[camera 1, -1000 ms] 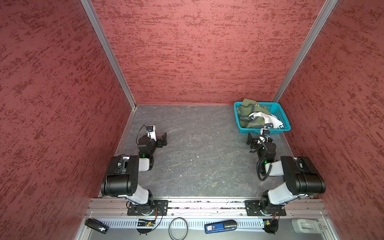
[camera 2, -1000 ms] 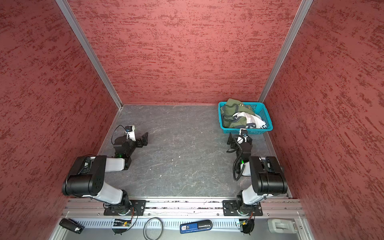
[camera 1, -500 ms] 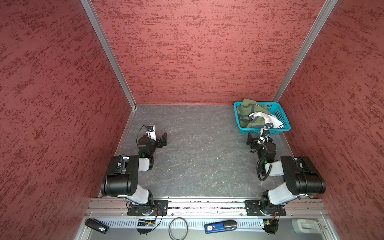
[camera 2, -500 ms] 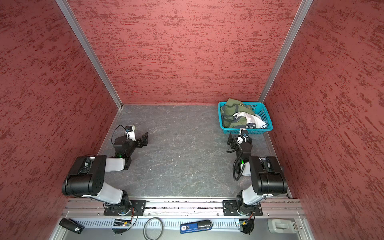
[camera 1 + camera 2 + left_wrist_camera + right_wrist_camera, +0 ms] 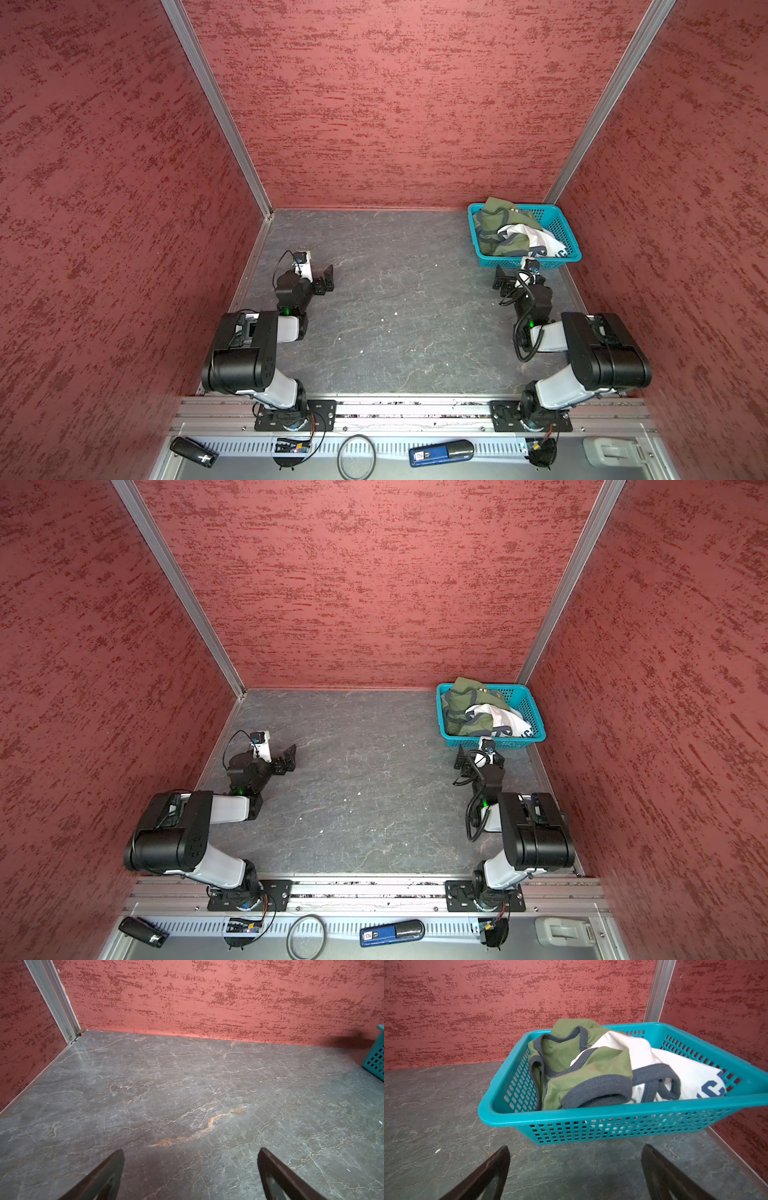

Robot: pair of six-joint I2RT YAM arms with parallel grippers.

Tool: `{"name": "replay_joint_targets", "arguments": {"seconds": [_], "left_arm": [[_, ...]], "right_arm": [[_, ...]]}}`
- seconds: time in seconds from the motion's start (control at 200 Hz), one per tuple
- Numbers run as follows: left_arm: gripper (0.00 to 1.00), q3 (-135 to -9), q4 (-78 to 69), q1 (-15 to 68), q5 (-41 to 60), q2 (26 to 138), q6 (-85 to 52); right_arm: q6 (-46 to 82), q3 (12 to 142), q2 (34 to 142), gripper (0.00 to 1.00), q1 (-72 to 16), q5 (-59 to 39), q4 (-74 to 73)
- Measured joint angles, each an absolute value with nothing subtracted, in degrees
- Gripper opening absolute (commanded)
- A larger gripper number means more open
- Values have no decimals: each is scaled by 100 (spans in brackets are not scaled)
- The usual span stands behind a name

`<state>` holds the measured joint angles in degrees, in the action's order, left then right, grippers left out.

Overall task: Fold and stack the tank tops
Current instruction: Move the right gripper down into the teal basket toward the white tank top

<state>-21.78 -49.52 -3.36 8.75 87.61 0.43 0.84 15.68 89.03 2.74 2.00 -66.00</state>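
Two tank tops lie crumpled together inside the teal basket [image 5: 612, 1114] at the back right. The olive green tank top [image 5: 571, 1059] [image 5: 492, 232] [image 5: 457, 712] fills the left side and partly overlaps the white tank top [image 5: 679, 1066] [image 5: 538, 243] [image 5: 505, 721], which shows a navy print. Both have dark trim. My right gripper [image 5: 575, 1151] [image 5: 513, 277] [image 5: 476, 757] rests open just in front of the basket, nothing between its fingers. My left gripper [image 5: 191, 1153] [image 5: 323, 281] [image 5: 286, 759] stands open over bare table at the left, holding nothing.
The grey marbled table [image 5: 395, 291] is walled by red panels on three sides. The basket [image 5: 528, 262] [image 5: 494, 742] sits close to the right wall and back corner; its corner shows in the left wrist view [image 5: 376, 1061]. Both arms are folded near the front rail.
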Motion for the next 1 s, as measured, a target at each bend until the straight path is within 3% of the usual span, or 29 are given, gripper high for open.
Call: {"name": "replay_joint_targets", "arguments": {"seconds": [0.135,0.336,0.656,0.771,0.867,0.997], "left_arm": [[100,-2263,-4156,67,296,8130,115],[100,-2665,-3044,628,-115,6622,130],[100,-4320,423,467,-521,4794,-1944],[100,-4287,1111,-91,34,4143,-2733],[100,-3892,1293,-482,816,3686,-3151],[100,-3767,1592,-563,1673,3824,-3347]], "right_arm": [[-3,1531,8543,99,272,-115,-6346],[32,2075,6969,99,215,-655,-4779],[2244,4038,5299,99,242,-591,-1944],[2491,4268,5472,99,274,-884,-1380],[2526,4930,6217,99,274,-982,-685],[2506,5946,7371,99,268,-443,506]]}}
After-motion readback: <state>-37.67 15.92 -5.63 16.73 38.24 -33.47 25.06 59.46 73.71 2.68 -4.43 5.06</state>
